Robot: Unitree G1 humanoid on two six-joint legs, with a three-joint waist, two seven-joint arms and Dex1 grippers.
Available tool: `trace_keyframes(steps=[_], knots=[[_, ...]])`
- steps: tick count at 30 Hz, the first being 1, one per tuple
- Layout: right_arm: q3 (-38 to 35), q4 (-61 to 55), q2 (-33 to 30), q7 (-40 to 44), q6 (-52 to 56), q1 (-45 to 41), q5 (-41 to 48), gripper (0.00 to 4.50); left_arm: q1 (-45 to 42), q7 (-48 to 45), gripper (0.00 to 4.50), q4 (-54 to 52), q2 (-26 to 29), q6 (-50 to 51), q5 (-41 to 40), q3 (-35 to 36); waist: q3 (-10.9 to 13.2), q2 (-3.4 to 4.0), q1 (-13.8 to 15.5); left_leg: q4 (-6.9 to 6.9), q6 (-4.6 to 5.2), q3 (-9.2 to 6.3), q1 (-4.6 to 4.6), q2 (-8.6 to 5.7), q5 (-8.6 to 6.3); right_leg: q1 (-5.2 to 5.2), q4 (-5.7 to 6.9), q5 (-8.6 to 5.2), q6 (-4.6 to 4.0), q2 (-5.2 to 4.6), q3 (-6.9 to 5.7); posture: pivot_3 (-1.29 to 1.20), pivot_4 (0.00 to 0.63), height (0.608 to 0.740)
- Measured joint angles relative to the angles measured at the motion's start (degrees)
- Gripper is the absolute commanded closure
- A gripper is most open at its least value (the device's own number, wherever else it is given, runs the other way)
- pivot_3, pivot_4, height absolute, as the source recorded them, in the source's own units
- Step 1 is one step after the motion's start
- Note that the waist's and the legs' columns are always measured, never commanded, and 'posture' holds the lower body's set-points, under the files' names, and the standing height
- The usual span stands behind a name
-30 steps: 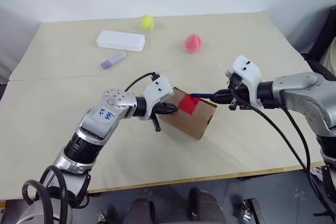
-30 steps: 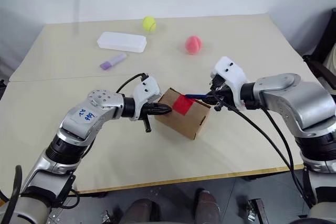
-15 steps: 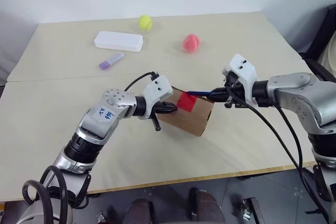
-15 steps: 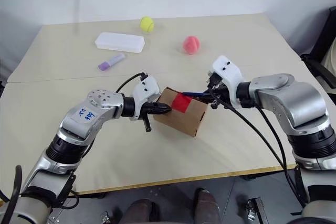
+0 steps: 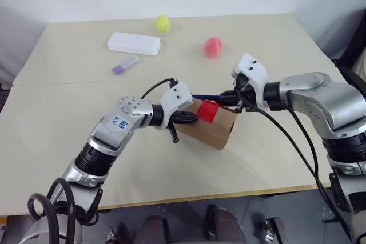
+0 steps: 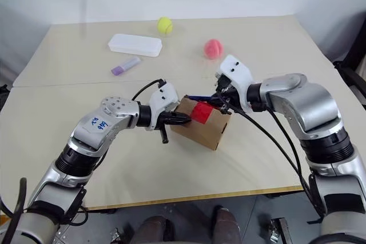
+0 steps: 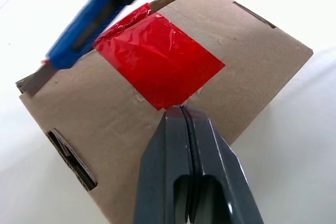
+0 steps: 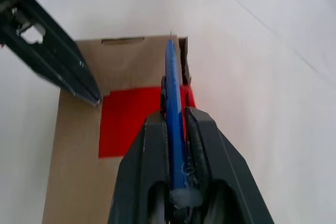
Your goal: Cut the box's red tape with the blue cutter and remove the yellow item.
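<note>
We see the slim dark blue pen-like cutter point(image 8: 172, 108) clamped between our right gripper's point(image 6: 221, 99) 2 black fingers, its long axis running along the far top edge of the small brown cardboard box point(image 5: 217, 131), tip pointing toward our left. The glossy, wrinkled red square of tape point(image 7: 157, 59) sits on the box's matte top, near the table's middle. Our left gripper point(image 7: 181, 114), fingers pressed together, touches the tape's near corner. The pale wooden table point(image 5: 51, 124) lies bare around the box.
</note>
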Motion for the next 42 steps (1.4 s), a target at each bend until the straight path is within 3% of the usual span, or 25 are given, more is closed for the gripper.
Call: trace_keyframes(steps=[5,9,14,16,18,20,27,28,33,35,39,42], knots=[[-13.68,-1.84,-6.39,-3.22,0.30,9.43,-0.33,4.34,0.46,-0.05,4.50,-0.54,0.63,0.01,-0.01,0.33,0.00,-0.01,-0.11,-0.01,0.02,0.02,-0.03,0.00,-0.01,0.01,-0.11,0.05,0.10,0.00,0.00,0.00,0.150,0.740],[-20.93,-2.21,-6.91,-6.14,-2.68,19.01,-2.15,4.34,0.79,-0.20,4.50,-0.76,0.92,-0.05,-0.01,0.43,0.00,-0.01,-0.14,-0.01,0.01,0.04,0.04,0.00,-0.01,0.05,-0.07,0.05,0.10,0.00,0.02,0.00,0.150,0.740],[-30.12,1.86,0.34,-11.80,-9.93,30.43,-3.95,4.34,0.61,-0.86,4.50,0.04,0.92,-0.55,-0.03,0.42,0.01,-0.01,-0.15,0.01,0.01,0.11,0.10,0.00,0.00,0.08,-0.08,0.07,0.12,0.01,0.07,0.00,0.150,0.740],[-31.56,4.24,3.12,-13.85,-12.96,33.10,-4.77,3.61,0.23,-1.40,4.50,0.69,0.89,-0.73,-0.05,0.43,0.00,0.00,-0.19,0.01,0.01,0.14,0.14,0.00,0.00,0.09,-0.05,0.07,0.12,0.01,0.10,0.00,0.150,0.740],[-31.67,5.90,4.44,-14.46,-13.76,34.95,-4.97,3.24,0.03,-1.85,4.50,1.01,0.92,-0.63,-0.20,0.59,0.00,0.00,-0.23,0.00,0.01,0.17,0.15,0.00,0.00,0.08,-0.05,0.07,0.12,0.01,0.13,0.00,0.150,0.740],[-31.66,6.32,4.74,-14.42,-13.67,36.60,-4.91,2.56,0.01,-2.70,4.50,0.99,1.41,-0.14,-0.77,1.08,0.02,0.04,-0.24,0.00,0.01,0.17,0.14,0.00,0.00,0.07,-0.05,0.07,0.12,0.01,0.14,0.00,0.150,0.740],[-32.30,6.05,1.40,-14.21,-13.42,35.03,-4.18,0.12,0.79,-7.07,4.50,-0.73,7.68,7.37,-6.58,5.73,0.09,0.14,-0.99,-0.02,0.00,0.18,0.17,0.00,0.00,0.05,-0.03,0.06,0.12,0.02,0.19,0.00,0.150,0.740],[-32.17,6.16,0.53,-13.61,-13.39,33.73,-3.92,0.05,1.33,-7.98,4.50,-1.83,9.19,9.27,-8.13,6.62,0.11,0.15,-1.16,-0.02,0.00,0.18,0.15,0.00,0.00,0.03,-0.03,0.06,0.12,0.01,0.19,0.00,0.150,0.740],[-30.72,6.74,-2.87,-11.13,-14.39,25.86,-3.56,0.05,1.70,-10.98,4.50,-6.14,14.66,16.06,-14.36,10.28,0.21,0.15,-1.58,-0.06,0.00,0.17,0.17,0.00,0.00,0.02,-0.03,0.06,0.12,0.02,0.20,0.00,0.150,0.740],[-25.78,10.75,-2.66,-9.57,-15.50,19.49,-4.73,0.05,3.28,-12.24,4.50,-8.42,17.37,18.24,-16.72,11.23,0.23,0.15,-1.87,-0.04,0.00,0.23,0.17,0.00,0.00,0.02,-0.06,0.07,0.12,0.01,0.24,0.00,0.150,0.740],[-12.85,26.18,0.69,-2.86,-20.60,4.45,-9.63,1.02,9.65,-12.84,4.50,-13.89,20.34,19.11,-17.92,7.21,0.32,0.10,-3.15,-0.10,-0.01,0.28,0.29,0.00,0.01,0.02,0.00,0.06,0.12,0.04,0.35,0.00,0.150,0.740],[-6.28,38.00,4.24,0.01,-27.02,-1.67,-14.58,2.01,12.21,-9.97,4.50,-14.78,17.74,18.94,-17.55,4.83,0.37,0.07,-2.81,-0.07,-0.02,0.18,0.08,-0.01,0.01,-0.05,-0.01,0.07,0.12,0.03,0.32,0.00,0.150,0.740]])
